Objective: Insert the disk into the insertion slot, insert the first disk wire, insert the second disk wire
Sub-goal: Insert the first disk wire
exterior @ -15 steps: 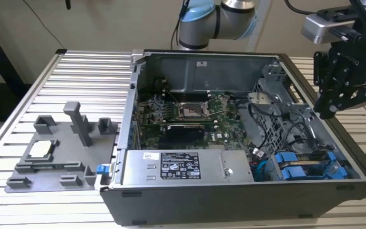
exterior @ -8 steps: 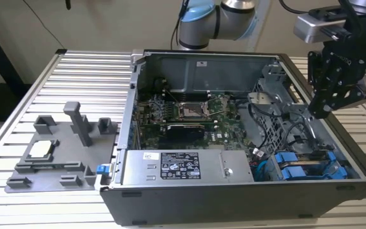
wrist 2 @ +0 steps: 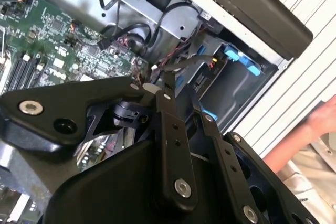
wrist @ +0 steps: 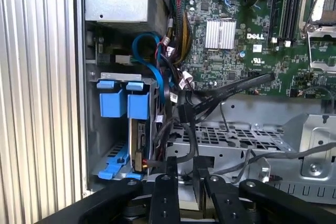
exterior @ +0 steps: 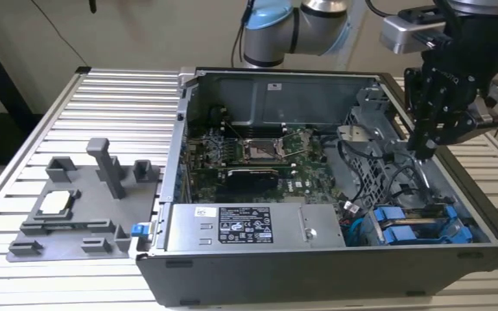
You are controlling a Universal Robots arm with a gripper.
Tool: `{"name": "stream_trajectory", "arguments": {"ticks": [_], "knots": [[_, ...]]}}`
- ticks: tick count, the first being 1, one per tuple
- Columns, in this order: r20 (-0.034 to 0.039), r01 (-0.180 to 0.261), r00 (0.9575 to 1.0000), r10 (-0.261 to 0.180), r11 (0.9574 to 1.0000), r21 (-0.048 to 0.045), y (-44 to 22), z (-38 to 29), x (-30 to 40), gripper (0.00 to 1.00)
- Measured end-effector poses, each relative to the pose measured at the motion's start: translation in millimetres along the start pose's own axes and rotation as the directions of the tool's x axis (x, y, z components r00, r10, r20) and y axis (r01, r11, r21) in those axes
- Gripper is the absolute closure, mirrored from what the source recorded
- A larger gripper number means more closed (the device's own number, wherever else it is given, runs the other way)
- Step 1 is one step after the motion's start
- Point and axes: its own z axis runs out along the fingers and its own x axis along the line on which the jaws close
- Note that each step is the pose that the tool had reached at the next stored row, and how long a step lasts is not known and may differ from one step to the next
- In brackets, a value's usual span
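The disk (exterior: 415,228), in its bright blue carrier, sits inside the insertion slot (exterior: 467,228), a grey cage at the case's front corner on the exterior view's right. In the first wrist view the disk (wrist: 137,141) shows edge-on in the slot (wrist: 94,145), behind two blue tabs (wrist: 126,102). My gripper (exterior: 425,150) hangs above the case behind that cage, over loose black wires (exterior: 402,184). In both wrist views its fingers (wrist: 172,174) stand a narrow gap apart, gripper (wrist: 187,170) (wrist 2: 182,88) beside a black connector (wrist: 184,112). I see nothing clamped.
A grey power-supply box (exterior: 249,227) lies along the case front, with the green motherboard (exterior: 258,152) behind it. A perforated metal cage (wrist: 236,135) sits under the wires. A grey fixture plate (exterior: 76,201) rests on the slatted table. A person's hand (wrist 2: 321,116) is beside the case.
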Motion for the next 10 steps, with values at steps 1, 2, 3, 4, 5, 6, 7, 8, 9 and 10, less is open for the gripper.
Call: {"name": "stream_trajectory", "arguments": {"ticks": [1, 2, 3, 4, 5, 6, 7, 8, 9, 10], "knots": [[-0.0080, 0.001, 1.0000, -0.001, 1.0000, 0.0006, 1.7, -0.3, -1.2, 0.73], [-0.0162, 0.002, 0.9999, -0.002, 1.0000, 0.0013, 3.2, -0.6, -2.4, 0.73], [-0.0237, 0.003, 0.9997, -0.003, 1.0000, 0.0019, 4.6, -0.9, -3.3, 0.73], [-0.0305, 0.005, 0.9995, -0.004, 1.0000, 0.0026, 6.1, -1.1, -4.2, 0.73], [-0.0360, 0.006, 0.9993, -0.006, 1.0000, 0.0037, 7.7, -1.3, -5.4, 0.73], [-0.0386, 0.006, 0.9992, -0.006, 1.0000, 0.0054, 9.5, -1.6, -6.6, 0.73], [-0.0391, 0.006, 0.9992, -0.006, 0.9999, 0.0080, 11.7, -1.8, -7.6, 0.73], [-0.0399, 0.006, 0.9992, -0.006, 0.9999, 0.0101, 13.9, -2.1, -8.3, 0.73], [-0.0417, 0.006, 0.9991, -0.006, 0.9999, 0.0116, 16.3, -2.5, -8.7, 0.73], [-0.0440, 0.007, 0.9990, -0.006, 0.9999, 0.0129, 18.5, -2.7, -9.0, 0.73]]}}
